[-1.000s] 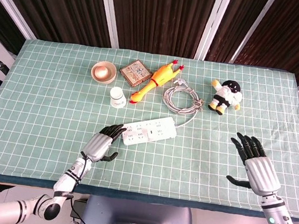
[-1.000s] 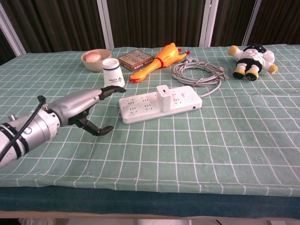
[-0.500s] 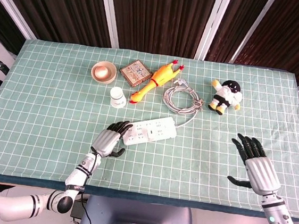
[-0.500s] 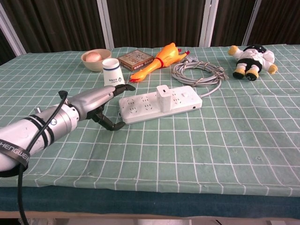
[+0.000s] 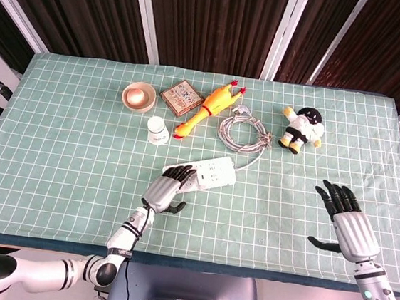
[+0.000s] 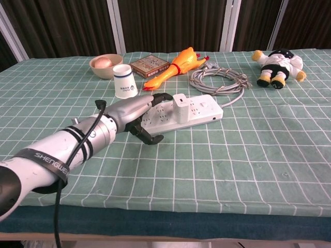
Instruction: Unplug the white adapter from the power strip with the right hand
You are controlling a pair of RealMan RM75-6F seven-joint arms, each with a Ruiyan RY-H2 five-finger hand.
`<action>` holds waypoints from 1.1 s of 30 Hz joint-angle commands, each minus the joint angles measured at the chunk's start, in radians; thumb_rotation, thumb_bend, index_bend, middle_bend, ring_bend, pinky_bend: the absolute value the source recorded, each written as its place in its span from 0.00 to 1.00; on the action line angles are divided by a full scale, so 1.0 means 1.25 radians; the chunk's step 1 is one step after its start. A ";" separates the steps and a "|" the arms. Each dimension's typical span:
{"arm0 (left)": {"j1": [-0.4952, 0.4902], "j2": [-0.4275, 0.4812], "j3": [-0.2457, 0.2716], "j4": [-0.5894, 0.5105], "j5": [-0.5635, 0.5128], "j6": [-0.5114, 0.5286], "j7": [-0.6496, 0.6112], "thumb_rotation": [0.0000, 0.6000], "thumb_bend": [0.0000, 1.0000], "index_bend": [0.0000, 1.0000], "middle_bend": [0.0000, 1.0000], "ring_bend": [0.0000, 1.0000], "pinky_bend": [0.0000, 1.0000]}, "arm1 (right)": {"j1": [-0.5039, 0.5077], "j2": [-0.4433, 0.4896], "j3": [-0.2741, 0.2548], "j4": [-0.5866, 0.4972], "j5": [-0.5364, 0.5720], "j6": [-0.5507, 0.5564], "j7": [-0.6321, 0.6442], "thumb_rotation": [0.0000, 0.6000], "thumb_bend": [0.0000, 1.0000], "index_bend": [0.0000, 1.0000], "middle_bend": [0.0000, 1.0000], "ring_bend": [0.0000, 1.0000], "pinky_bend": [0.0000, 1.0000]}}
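Your landmark is the power strip [image 6: 183, 110], lying slantwise on the green checked cloth of the table [image 5: 64, 150], a little toward the robot from the middle. The white adapter [image 6: 181, 105] stands upright, plugged into the strip's top face about midway along it; the head view does not show it clearly. Your left hand [image 6: 135, 111] lies over the strip's left end, fingers stretched flat across the sockets and thumb hooked down at the near edge, holding nothing that you can lift; it stops just short of the adapter. Your right hand [image 5: 350, 223] is well apart from the strip, far off its right end and near the table's front edge, palm down with fingers spread wide and nothing in it; only the head view shows it. Behind the strip's right end sits the coiled white cable [image 5: 243, 133], its cord running to the strip. Behind the strip's left end stands an upturned white paper cup [image 6: 124, 81], with a rubber chicken [image 6: 176, 66] between cup and coil. Farther back on the left are a small box [image 6: 150, 65] and a bowl [image 6: 105, 65] holding an egg. A plush doll [image 6: 278, 64] lies beyond the coil, off to the right.
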 commanded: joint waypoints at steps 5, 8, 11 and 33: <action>-0.029 -0.061 -0.017 0.104 -0.005 0.018 -0.013 1.00 0.35 0.00 0.00 0.00 0.10 | -0.003 0.001 -0.002 0.005 0.006 -0.001 0.002 1.00 0.16 0.00 0.04 0.00 0.07; -0.036 -0.071 -0.022 0.134 -0.012 0.015 -0.011 1.00 0.35 0.00 0.00 0.00 0.10 | -0.002 0.000 -0.004 0.005 0.005 -0.004 0.000 1.00 0.16 0.00 0.04 0.00 0.07; -0.039 -0.075 -0.025 0.147 -0.020 0.012 -0.011 1.00 0.35 0.00 0.00 0.00 0.10 | 0.000 -0.001 -0.006 0.005 0.001 -0.005 -0.003 1.00 0.15 0.00 0.04 0.00 0.07; -0.044 -0.079 -0.018 0.161 -0.069 0.000 0.023 1.00 0.36 0.06 0.24 0.31 0.40 | 0.007 -0.005 -0.019 0.001 -0.025 -0.012 -0.020 1.00 0.16 0.00 0.04 0.00 0.07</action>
